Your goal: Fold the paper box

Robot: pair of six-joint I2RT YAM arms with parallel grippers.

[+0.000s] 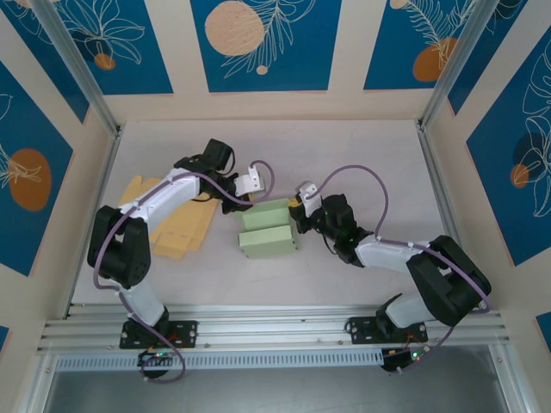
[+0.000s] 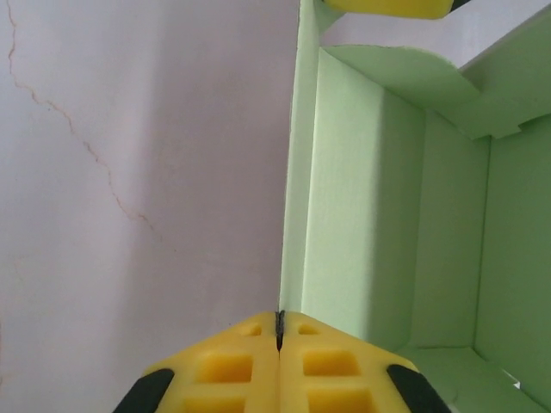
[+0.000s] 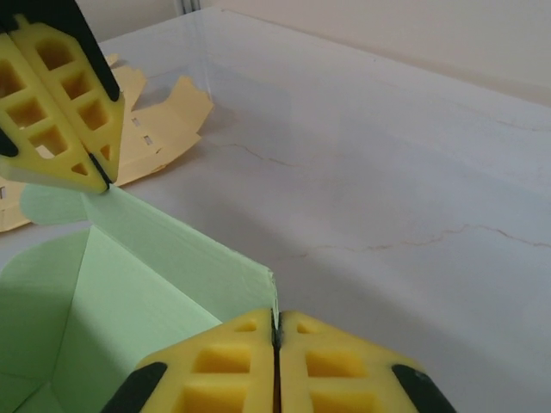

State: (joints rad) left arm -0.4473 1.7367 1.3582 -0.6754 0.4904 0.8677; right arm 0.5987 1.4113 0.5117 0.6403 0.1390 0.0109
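Observation:
The pale green paper box lies half folded in the middle of the table, its inside facing up. My left gripper is shut on the left end of the box's far wall, the thin edge pinched between the yellow pads. My right gripper is shut on the right end of that wall, at its upper corner. In the right wrist view, the left gripper bites the wall's other end. The right gripper's finger peeks in at the top of the left wrist view.
Flat tan cardboard blanks lie left of the box, under the left arm, and show as cut-out sheets in the right wrist view. The marbled white table is ringed by patterned walls and a metal rail at the near edge.

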